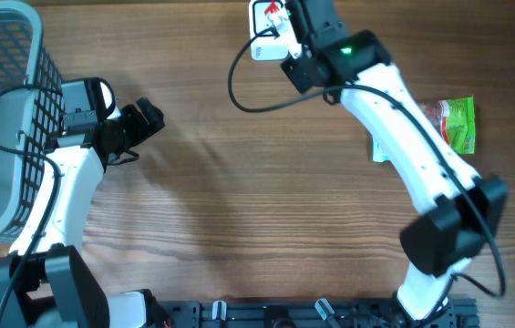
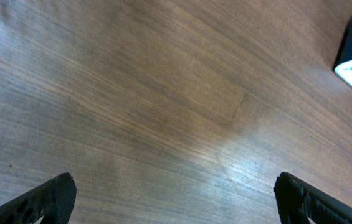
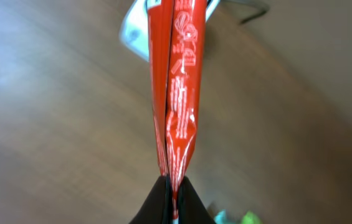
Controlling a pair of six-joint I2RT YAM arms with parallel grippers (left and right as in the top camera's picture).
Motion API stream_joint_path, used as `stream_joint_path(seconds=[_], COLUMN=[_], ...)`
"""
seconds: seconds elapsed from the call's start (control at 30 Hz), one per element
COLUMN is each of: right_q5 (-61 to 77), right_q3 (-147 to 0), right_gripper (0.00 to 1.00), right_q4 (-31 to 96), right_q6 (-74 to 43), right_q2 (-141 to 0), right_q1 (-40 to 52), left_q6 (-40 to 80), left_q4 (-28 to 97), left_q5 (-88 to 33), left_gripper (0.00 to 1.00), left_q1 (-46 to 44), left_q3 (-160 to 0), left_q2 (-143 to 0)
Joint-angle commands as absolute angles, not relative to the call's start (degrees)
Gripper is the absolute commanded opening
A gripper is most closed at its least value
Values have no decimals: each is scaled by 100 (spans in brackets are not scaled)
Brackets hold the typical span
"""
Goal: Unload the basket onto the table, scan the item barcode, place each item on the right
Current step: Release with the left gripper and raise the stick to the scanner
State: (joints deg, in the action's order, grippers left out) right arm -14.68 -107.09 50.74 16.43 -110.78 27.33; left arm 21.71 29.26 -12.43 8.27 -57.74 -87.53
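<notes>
**Red packet at scanner, far centre**

Right gripper (image 3: 173,186): clamped shut on one end of the red packet (image 3: 177,81), which is held edge-on just by the white scanner (image 1: 269,44).
Left gripper (image 1: 145,117): jaws wide apart, holding nothing, over the table (image 1: 239,182), left.
Basket (image 1: 2,91): far left.
Green packet (image 1: 458,123): right.

Print on the red packet (image 3: 177,87) seems unreadably blurred.

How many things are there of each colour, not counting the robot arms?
Red: 1, flat red plastic packet in the right claw
Green: 1, green plastic packet
White: 1, white scanner box
Grey: 1, grey mesh plastic basket
Total: 4, one half-hidden pale bit uncounted
</notes>
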Motion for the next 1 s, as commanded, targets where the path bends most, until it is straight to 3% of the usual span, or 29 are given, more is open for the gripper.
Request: stream_joint_path(seconds=[0.0,0.13,0.33,0.43,0.7,0.97], right_q5=[-2530,-3857,-4783,-4860,-5258,-4890], right_q3=[-10809,-10798,-10790,-10790,-10739,-10735], right_gripper=[4,4,4,4,4,4], right_q4=[4130,2377,508,298,200,370], right_q6=[2812,3968,5754,6746,7533,7363], right_q2=[-11775,-12503,-13233,-13625,-14129,-14123], right_q1=[2729,2729,2733,2751,2908,2945], left_q6=[2102,2102,2102,2102,2102,2102], left_q4=[2917,2917,2919,2919,2919,2917], left_q5=[-1210,-1210,-1210,-1210,-1210,-1210], left_gripper=[100,100,100,100,100,100], left_q1=[864,864,864,864,864,864], left_q3=[-5813,-5813,-5813,-5813,-5813,-5813], left_q2=[-8733,-8733,-8733,-8733,-8733,-8733])
